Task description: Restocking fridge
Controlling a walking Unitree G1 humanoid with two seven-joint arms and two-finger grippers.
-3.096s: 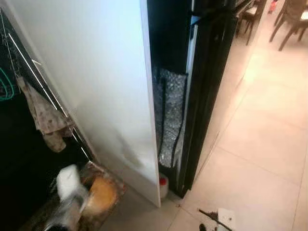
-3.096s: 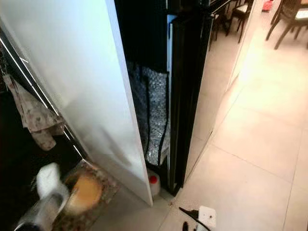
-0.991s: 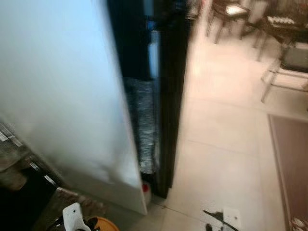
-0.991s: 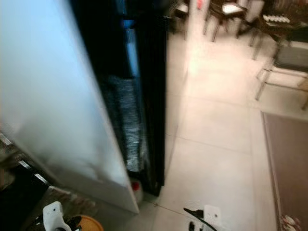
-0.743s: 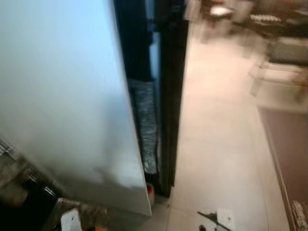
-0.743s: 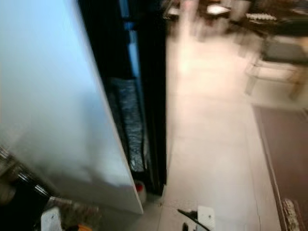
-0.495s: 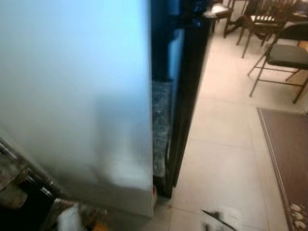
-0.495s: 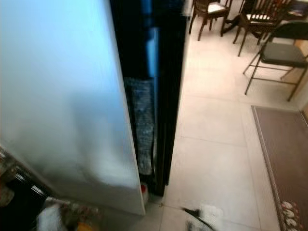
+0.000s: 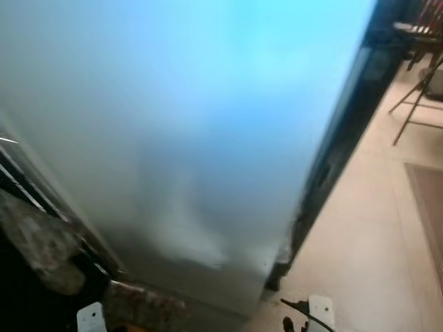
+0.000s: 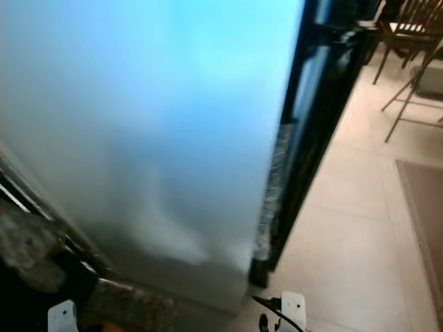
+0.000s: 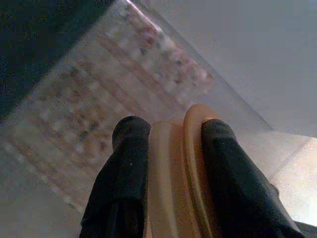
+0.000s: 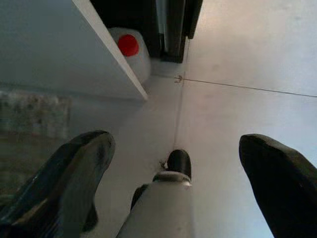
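Camera swung left since 0.5 s ago: white panel [image 9: 180, 124] now takes up most of the head views, and the dark gap with the silvery bag [image 10: 271, 187] has shifted right and narrowed. Whole frame shifted, so that's head motion, not the things. Heavy blur.

Left hand [image 11: 171, 130]: fingers [image 11: 126, 168] clamped on a tan, disc-like object [image 11: 178, 163], one finger each side, touching it. Can't tell what the object is. Under it, a patterned mat [image 11: 99, 99] on the floor, next to the white panel.

Right hand [image 12: 183, 148]: fingers wide apart, holding nothing, hanging over pale floor tiles [image 12: 247, 59]. White jug with red cap [image 12: 130, 47] sits on the floor at the panel's bottom corner, well apart from that hand. Black fridge edge [image 10: 315, 117] right of the panel; chairs [image 10: 408, 41] far right.
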